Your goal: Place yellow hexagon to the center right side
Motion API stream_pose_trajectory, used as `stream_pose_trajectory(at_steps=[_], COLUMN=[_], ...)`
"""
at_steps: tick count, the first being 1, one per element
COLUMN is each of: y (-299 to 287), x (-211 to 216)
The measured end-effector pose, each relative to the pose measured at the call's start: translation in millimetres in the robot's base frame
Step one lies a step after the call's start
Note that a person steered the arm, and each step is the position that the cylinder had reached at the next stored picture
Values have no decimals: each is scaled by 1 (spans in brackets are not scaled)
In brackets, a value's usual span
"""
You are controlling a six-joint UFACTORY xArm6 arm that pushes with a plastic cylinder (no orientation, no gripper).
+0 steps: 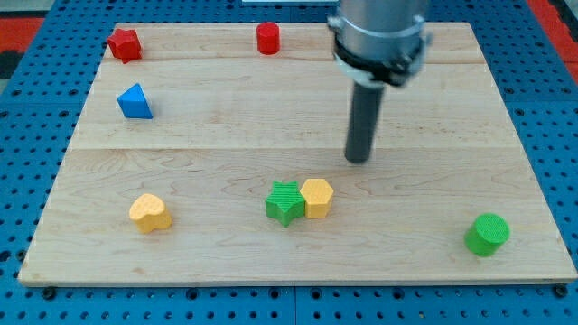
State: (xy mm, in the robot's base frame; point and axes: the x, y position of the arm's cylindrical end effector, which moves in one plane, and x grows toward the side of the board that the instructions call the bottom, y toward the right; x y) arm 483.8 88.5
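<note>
The yellow hexagon (317,197) lies below the board's middle, touching the green star (285,202) on its left. My tip (358,160) rests on the wooden board (452,135), above and to the right of the yellow hexagon, a short gap away from it. The arm's grey body hangs over the board's top right and hides the blue cube there.
A blue triangle (135,101) sits at the left, a red star-like block (124,43) at the top left, a red cylinder (267,38) at the top middle. A yellow heart-like block (150,212) lies at the bottom left, a green cylinder (487,234) at the bottom right.
</note>
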Motion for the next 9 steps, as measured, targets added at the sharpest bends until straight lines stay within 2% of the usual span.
stream_pose_trajectory(at_steps=[1,2,4,5,6,7,8,9], y=[-8,-27,-53,-83,-120,-186,-246,-282], x=[64,74,9,-4,-55,-60,-47,-48])
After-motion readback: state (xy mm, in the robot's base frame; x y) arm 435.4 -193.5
